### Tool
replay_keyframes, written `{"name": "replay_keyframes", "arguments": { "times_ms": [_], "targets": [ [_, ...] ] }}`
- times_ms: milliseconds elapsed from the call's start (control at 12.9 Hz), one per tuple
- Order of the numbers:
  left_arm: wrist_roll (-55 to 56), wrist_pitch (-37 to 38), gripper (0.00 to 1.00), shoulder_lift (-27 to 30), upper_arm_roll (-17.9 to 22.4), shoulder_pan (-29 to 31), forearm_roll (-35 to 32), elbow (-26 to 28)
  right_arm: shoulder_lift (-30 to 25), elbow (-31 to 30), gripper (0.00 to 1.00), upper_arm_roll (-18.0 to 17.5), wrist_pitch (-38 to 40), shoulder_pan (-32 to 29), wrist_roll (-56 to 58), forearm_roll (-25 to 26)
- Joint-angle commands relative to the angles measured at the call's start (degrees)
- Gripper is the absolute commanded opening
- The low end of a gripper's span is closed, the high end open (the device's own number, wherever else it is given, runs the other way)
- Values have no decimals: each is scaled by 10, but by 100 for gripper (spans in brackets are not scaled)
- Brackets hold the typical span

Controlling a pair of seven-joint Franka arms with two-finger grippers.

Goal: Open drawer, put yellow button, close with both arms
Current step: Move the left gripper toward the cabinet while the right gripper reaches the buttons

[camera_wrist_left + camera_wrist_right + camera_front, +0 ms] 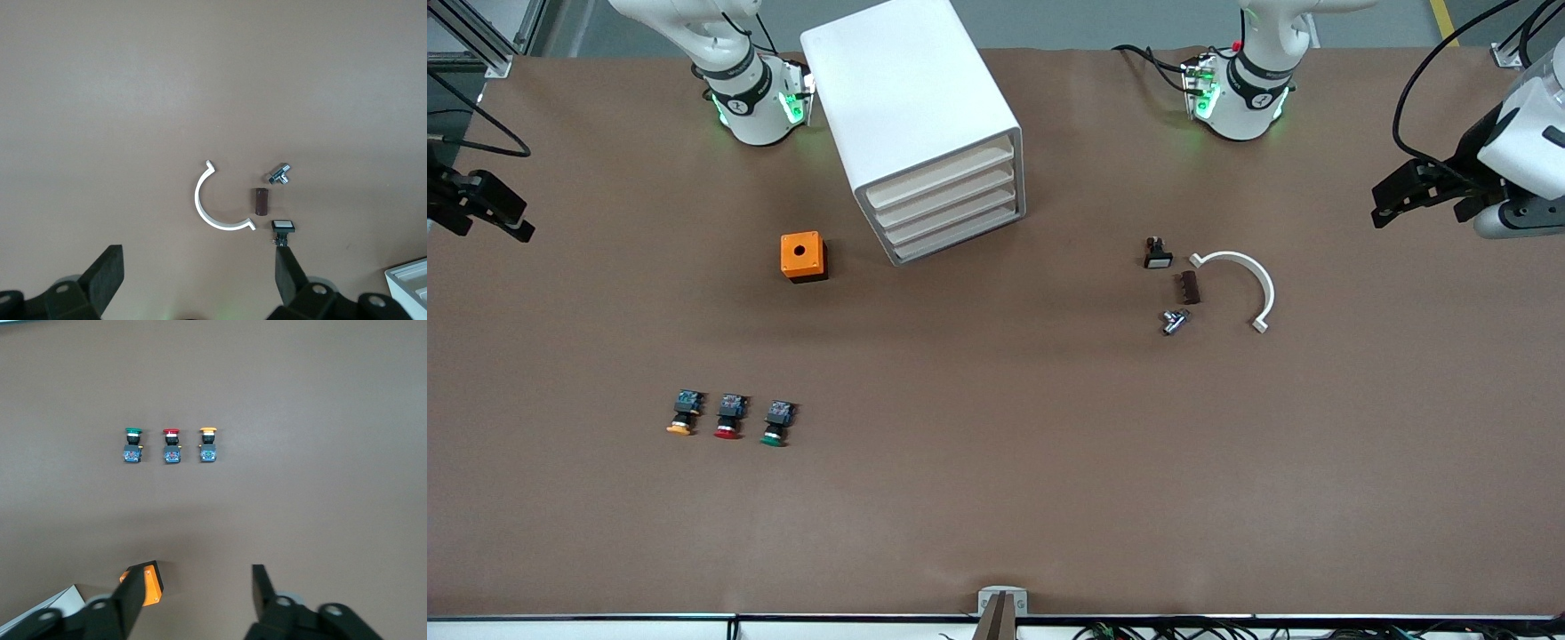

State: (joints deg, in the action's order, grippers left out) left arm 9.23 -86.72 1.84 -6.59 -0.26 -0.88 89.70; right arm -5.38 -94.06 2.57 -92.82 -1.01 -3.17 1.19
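Note:
The white cabinet (911,98) stands between the arm bases, and its top drawer (941,175) is shut like the three below it. The yellow button (683,415) lies near the front camera toward the right arm's end, beside a red-capped button (729,416) and a green-capped button (777,423). The yellow button also shows in the right wrist view (208,445). My right gripper (516,218) (200,590) is open and empty above the table's edge at its own end. My left gripper (1380,206) (198,277) is open and empty above the table at its own end.
An orange box (803,256) (152,583) sits beside the cabinet toward the right arm's end. Toward the left arm's end lie a white curved piece (1264,276) (213,200), a brown block (1190,287), a metal fitting (1175,320) and a white-capped button (1158,255).

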Motion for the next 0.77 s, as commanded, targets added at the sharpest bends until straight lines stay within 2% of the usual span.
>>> {"name": "replay_keyframes", "arguments": {
  "times_ms": [0,155,309,695],
  "targets": [
    [-8,12,100,-6,-3,-1,1,-13,-2,0,58,-3,2,-8,15,-10],
    [-8,12,100,-7,-5,-2,1,-14,-2,0,83,-3,3,-8,14,-10],
    [-7,11,100,-28,-5,-2,2,-16,-2,0,99,-3,2,-9,14,-10],
    [1,2,100,-128,-8,-14,10,-33,12,0,99,-2,3,-11,16,-10]
  ]
}}
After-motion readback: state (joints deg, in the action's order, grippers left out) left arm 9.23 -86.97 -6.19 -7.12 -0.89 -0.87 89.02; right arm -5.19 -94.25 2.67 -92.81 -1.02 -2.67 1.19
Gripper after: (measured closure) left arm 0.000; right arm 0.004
